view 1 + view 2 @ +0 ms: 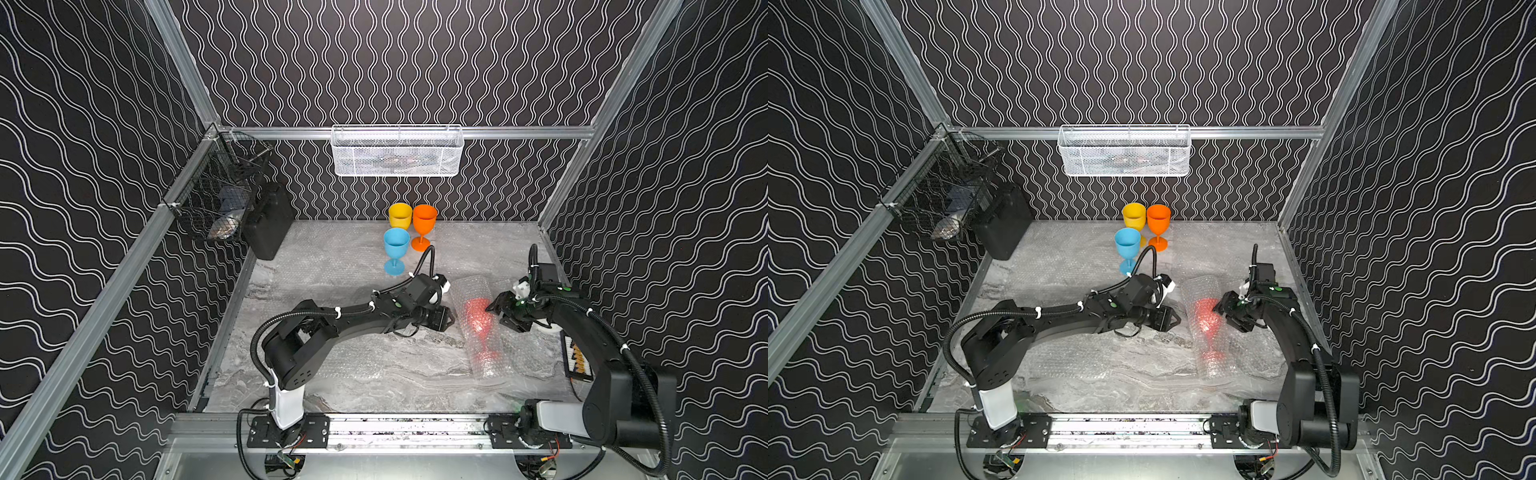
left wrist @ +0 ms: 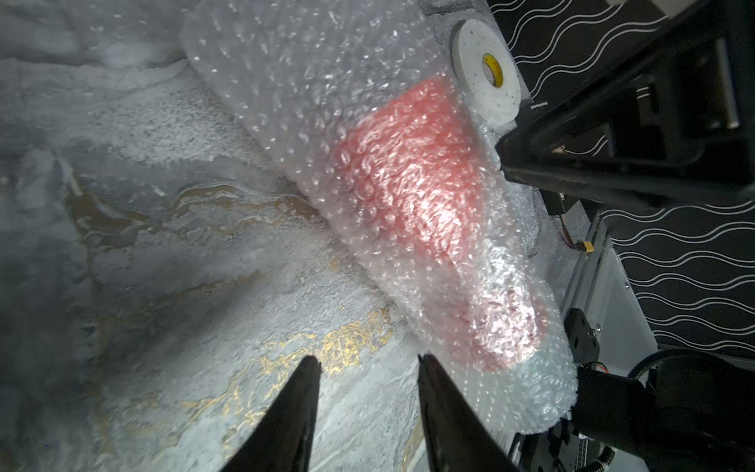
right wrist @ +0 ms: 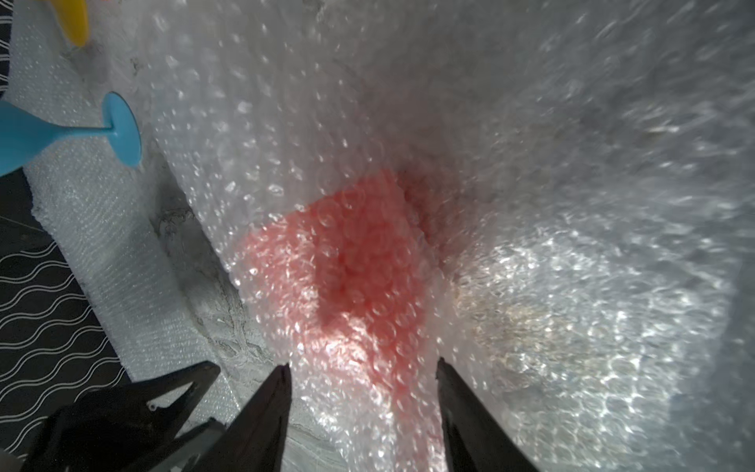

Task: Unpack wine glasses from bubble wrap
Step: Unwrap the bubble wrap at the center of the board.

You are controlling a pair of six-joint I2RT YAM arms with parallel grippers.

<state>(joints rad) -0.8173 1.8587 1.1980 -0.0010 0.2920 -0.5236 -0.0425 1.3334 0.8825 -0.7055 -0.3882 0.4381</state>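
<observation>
Left claw, open and empty, hangs just left of the bubble wrap tube on the worktop, right side; right claw, also open, hovers over its red glass. Best pinch only loose outer film, then unroll.

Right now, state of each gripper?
Left gripper: open, empty, beside the wrap.
Right gripper: open at the wrap, gripping nothing.

The red goblet shows only as a blurred glow through the bubble wrap. In a top view the yellow goblet has its foot hidden behind the blue goblet. What lies in the white basket is too faint to tell.
</observation>
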